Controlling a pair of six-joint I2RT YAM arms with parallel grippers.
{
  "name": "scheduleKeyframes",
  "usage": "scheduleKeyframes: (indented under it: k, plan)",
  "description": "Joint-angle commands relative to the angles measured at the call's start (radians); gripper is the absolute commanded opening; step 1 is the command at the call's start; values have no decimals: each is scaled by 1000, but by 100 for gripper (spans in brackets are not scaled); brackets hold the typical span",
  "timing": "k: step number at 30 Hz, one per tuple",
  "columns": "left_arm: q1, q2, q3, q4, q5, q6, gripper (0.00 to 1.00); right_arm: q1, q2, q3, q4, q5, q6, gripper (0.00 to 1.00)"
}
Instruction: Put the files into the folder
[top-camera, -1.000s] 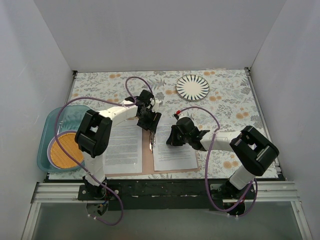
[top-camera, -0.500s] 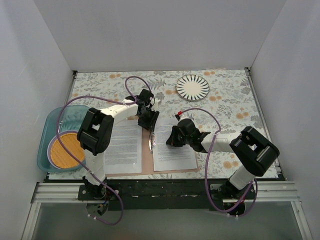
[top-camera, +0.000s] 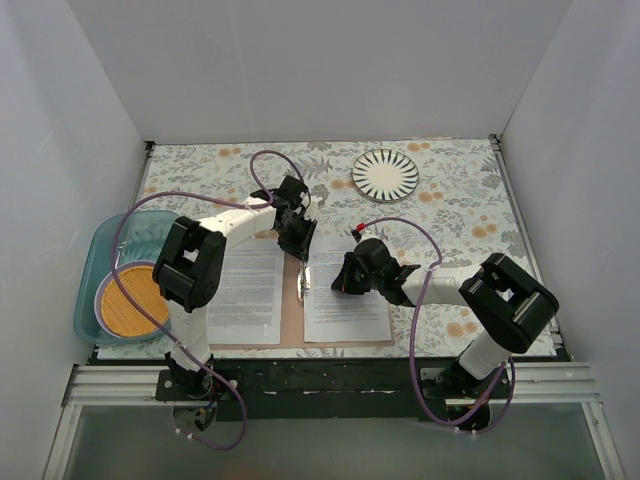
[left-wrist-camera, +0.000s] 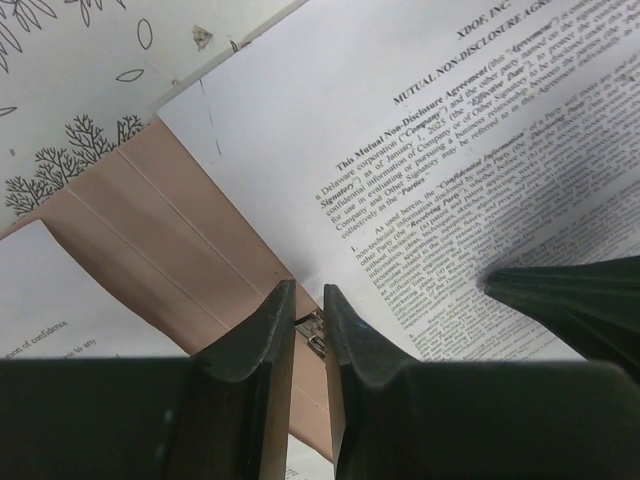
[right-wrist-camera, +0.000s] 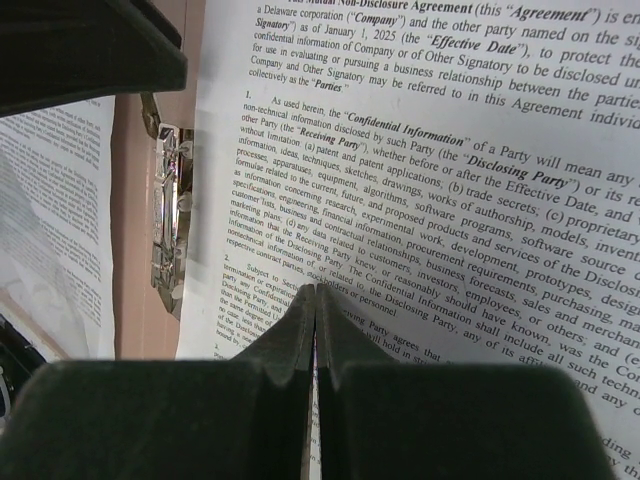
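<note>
The brown folder (top-camera: 293, 322) lies open at the table's near edge, its silver fastener (top-camera: 303, 285) at the spine. One printed sheet (top-camera: 245, 295) lies on its left half and another sheet (top-camera: 350, 310) on its right half. My left gripper (top-camera: 297, 243) hovers low over the top of the spine; in the left wrist view it (left-wrist-camera: 309, 298) is nearly shut with a narrow gap, pinching the end of the fastener, the rest (left-wrist-camera: 314, 332) showing past it. My right gripper (top-camera: 341, 279) is shut, and its tips (right-wrist-camera: 316, 292) press on the right sheet (right-wrist-camera: 450, 150) beside the fastener (right-wrist-camera: 168, 215).
A teal tray (top-camera: 96, 262) holding a plate with an orange mat (top-camera: 130, 300) sits at the left edge. A round striped plate (top-camera: 385, 173) lies at the back right. White walls enclose the floral tabletop (top-camera: 460, 215).
My right gripper has stayed where it was. My left gripper has drawn back a little along the spine.
</note>
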Motion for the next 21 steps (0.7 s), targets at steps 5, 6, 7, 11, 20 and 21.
scheduleKeyframes:
  k: [5, 6, 7, 11, 20, 21]
  plan:
    - [4, -136, 26, -73, 87, 40, 2, 11, 35, -46, -172, 47, 10, 1]
    - [4, -139, 22, -82, 93, 43, 2, 11, 35, -44, -178, 49, 13, 1]
    - [4, -150, 17, -87, 99, 46, 2, 9, 37, -44, -181, 49, 15, 1]
    - [4, -158, 5, -123, 142, 66, 2, 14, 43, -41, -194, 50, 31, 1]
    - [4, -164, -24, -237, 243, 146, 4, 16, 60, -35, -209, 53, 53, 1]
    - [4, -164, -27, -251, 251, 152, 4, 16, 60, -35, -211, 53, 57, 1]
